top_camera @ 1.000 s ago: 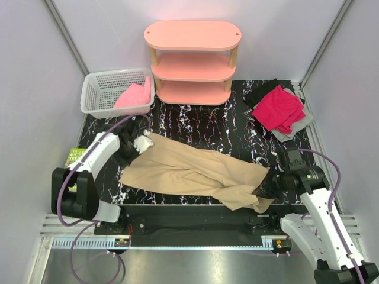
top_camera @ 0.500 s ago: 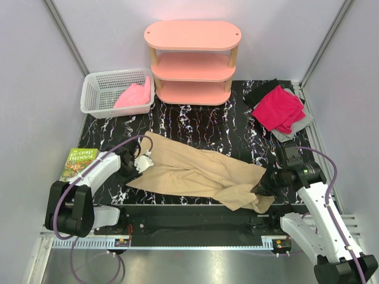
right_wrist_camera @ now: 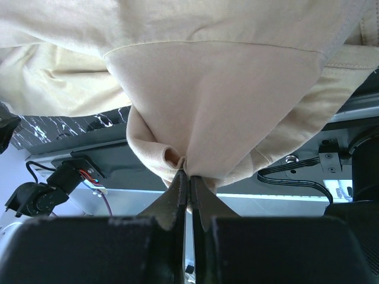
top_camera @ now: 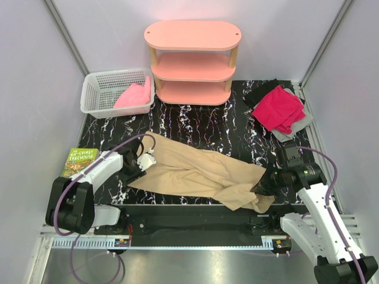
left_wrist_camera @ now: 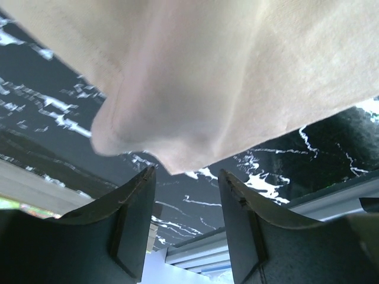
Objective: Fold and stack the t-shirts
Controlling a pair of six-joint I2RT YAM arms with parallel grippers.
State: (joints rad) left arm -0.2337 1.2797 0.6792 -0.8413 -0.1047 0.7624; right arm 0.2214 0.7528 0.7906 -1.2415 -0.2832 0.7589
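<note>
The large tan t-shirt (top_camera: 195, 173) lies stretched and crumpled across the near half of the black marble table. My left gripper (top_camera: 137, 167) is at its left end, jaws open, with the cloth's edge (left_wrist_camera: 195, 89) just beyond the fingertips (left_wrist_camera: 137, 195) and nothing between them. My right gripper (top_camera: 265, 184) is shut on a bunched fold of the tan shirt (right_wrist_camera: 195, 106) at its right end near the table's front edge. The magenta-red shirt (top_camera: 278, 108) lies on grey (top_camera: 300, 122) and black (top_camera: 260, 92) ones at the back right. The light pink shirt (top_camera: 134, 96) is in the basket.
A white mesh basket (top_camera: 100, 89) stands at the back left. A pink three-tier shelf (top_camera: 193, 62) stands at the back centre. A green book (top_camera: 79, 161) lies at the table's left edge. The metal front rail (top_camera: 195, 210) runs below the shirt.
My left gripper has moved toward the near side from the shirt's upper left corner to its left end. The right gripper has hardly moved and keeps its grip.
</note>
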